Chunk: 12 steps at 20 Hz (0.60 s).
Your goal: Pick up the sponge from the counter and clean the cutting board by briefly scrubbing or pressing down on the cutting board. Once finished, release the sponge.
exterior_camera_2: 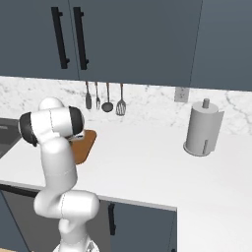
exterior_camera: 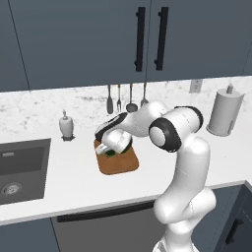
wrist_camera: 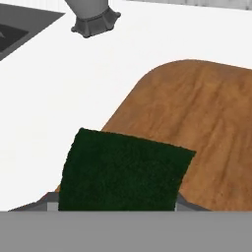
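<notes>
- Your gripper [exterior_camera: 106, 150] is clamped on the sponge [wrist_camera: 124, 170], green scrub side showing.
- Sponge sits low over the cutting board [wrist_camera: 197, 123], near its sink-side edge — likely positioned to press and scrub.

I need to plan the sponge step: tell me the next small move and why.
Probably press the sponge down and rub it briefly on the cutting board. The gripper holds it, green side up, over the board's left part, on the sink side.
</notes>
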Available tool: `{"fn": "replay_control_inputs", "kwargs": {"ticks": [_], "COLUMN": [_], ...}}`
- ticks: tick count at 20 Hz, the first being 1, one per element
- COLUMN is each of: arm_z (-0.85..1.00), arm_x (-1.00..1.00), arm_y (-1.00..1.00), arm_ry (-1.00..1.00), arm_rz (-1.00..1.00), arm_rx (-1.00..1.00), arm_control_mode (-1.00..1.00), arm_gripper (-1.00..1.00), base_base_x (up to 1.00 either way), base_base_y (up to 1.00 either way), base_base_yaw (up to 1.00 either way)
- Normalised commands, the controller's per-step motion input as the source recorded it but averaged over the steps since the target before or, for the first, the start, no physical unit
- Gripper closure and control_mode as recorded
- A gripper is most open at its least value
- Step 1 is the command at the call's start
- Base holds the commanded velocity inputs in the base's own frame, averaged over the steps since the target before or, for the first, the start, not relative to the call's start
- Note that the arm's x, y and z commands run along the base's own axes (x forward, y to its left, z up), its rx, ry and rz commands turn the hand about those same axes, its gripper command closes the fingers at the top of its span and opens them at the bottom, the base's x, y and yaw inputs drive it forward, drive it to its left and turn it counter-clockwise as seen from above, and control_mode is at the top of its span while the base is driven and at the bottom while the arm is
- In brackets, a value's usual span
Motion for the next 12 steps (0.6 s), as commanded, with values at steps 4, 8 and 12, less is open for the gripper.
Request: {"fn": "replay_control_inputs", "kwargs": {"ticks": [4,8,12], "arm_z": [-0.08,-0.06,-0.12], "arm_x": [-0.20,-0.74,-0.90], "arm_y": [0.68,0.00,-0.03], "arm_ry": [0.00,-0.02,0.00], "arm_rz": [0.00,0.00,0.00], "arm_rx": [0.00,0.04,0.09], "arm_control_mode": [-1.00,-1.00,-1.00], "arm_gripper": [1.00,1.00,1.00], "base_base_x": [0.00,0.00,0.00], "base_base_y": [0.00,0.00,0.00], "base_base_yaw": [0.00,0.00,0.00]}}
